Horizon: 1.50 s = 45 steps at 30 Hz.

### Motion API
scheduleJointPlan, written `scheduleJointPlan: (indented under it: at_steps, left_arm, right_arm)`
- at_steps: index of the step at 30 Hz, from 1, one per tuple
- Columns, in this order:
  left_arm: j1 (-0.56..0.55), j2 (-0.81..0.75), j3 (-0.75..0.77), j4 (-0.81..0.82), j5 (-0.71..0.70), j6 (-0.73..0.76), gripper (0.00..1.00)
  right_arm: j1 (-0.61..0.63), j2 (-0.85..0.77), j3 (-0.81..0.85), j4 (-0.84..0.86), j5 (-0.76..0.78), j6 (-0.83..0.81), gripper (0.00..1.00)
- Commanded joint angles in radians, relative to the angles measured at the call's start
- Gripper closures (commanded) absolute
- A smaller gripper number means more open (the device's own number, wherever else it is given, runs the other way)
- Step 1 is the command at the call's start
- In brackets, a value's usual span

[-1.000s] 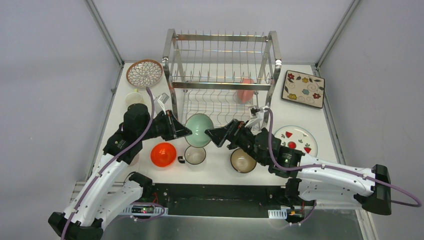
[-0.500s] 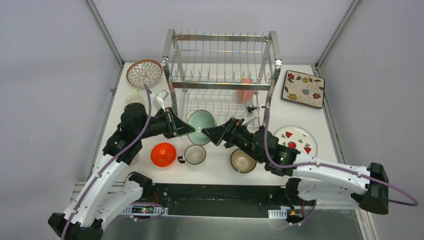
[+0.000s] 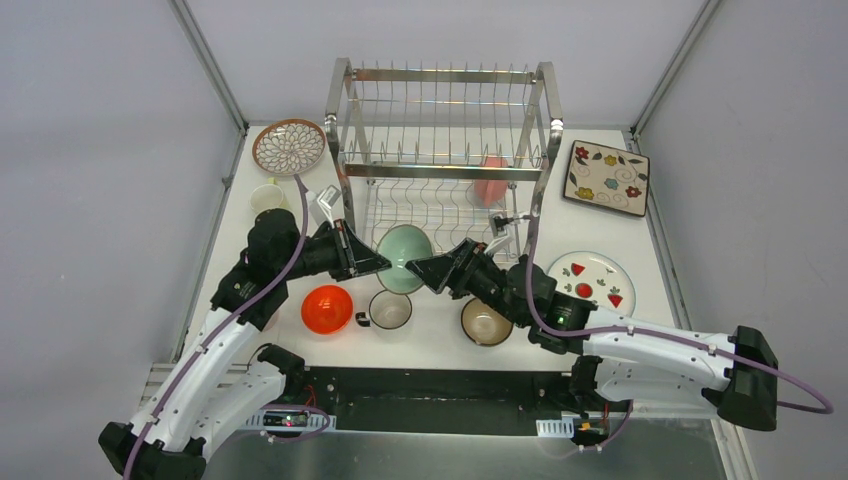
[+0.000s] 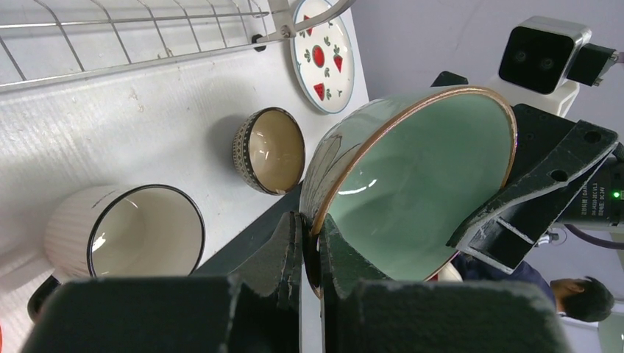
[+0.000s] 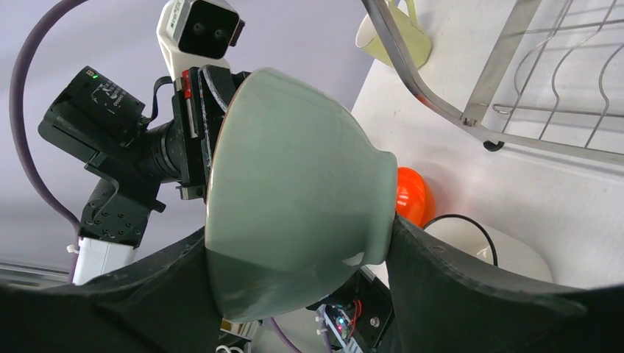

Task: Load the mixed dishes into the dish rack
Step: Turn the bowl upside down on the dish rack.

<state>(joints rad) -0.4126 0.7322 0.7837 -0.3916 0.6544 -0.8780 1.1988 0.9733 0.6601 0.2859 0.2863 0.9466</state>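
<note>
Progress is slight: one pink dish (image 3: 489, 181) in the rack (image 3: 420, 171), upper centre; left gripper (image 3: 383, 264) pinches the green bowl (image 3: 402, 250) mid-frame, right gripper (image 3: 415, 268) straddles it, grip unclear; rest unloaded.

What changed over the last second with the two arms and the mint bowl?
The right end effector slid left to the mint bowl and narrowed. Its fingers now straddle the bowl from rim to base, though a firm grip isn't clear yet. The left end effector kept pinching the rim. The dish rack, orange bowl and white mug stayed put.
</note>
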Motion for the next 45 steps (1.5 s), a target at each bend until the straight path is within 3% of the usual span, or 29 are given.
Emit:
scheduleJointPlan:
  at_steps: [1,9,16,29,30,32,33,39,45]
  left_arm:
    - [0.000,-0.023,-0.028,0.122,-0.024,-0.006,1.00]
    - [0.000,0.016,-0.095,0.115,-0.051,0.033,0.88]
    - [0.000,0.062,-0.113,0.103,-0.066,0.051,0.71]
    - [0.000,0.081,-0.035,-0.041,-0.097,0.194,0.46]
    - [0.000,0.080,-0.020,-0.062,-0.108,0.217,0.42]
    - [0.000,0.081,0.019,-0.123,-0.154,0.301,0.19]
    - [0.000,0.084,0.054,-0.162,-0.185,0.336,0.15]
    - [0.000,0.076,0.149,-0.280,-0.312,0.502,0.01]
    - [0.000,0.037,0.125,-0.298,-0.487,0.621,0.01]
  right_arm:
    - [-0.017,-0.013,-0.024,0.042,-0.013,0.055,0.43]
    - [-0.074,0.047,-0.033,0.068,-0.070,0.061,0.52]
    - [-0.119,0.090,-0.063,0.086,-0.075,0.105,0.54]
    - [-0.197,0.123,-0.077,0.082,-0.061,0.099,0.60]
    - [-0.200,0.120,-0.075,0.074,-0.059,0.094,0.60]
    - [-0.207,0.111,-0.072,0.056,-0.046,0.081,0.60]
    - [-0.210,0.105,-0.070,0.048,-0.038,0.073,0.60]
    - [-0.228,0.096,-0.045,0.004,0.009,0.008,0.60]
    - [-0.229,0.123,-0.013,-0.037,0.066,-0.068,0.60]
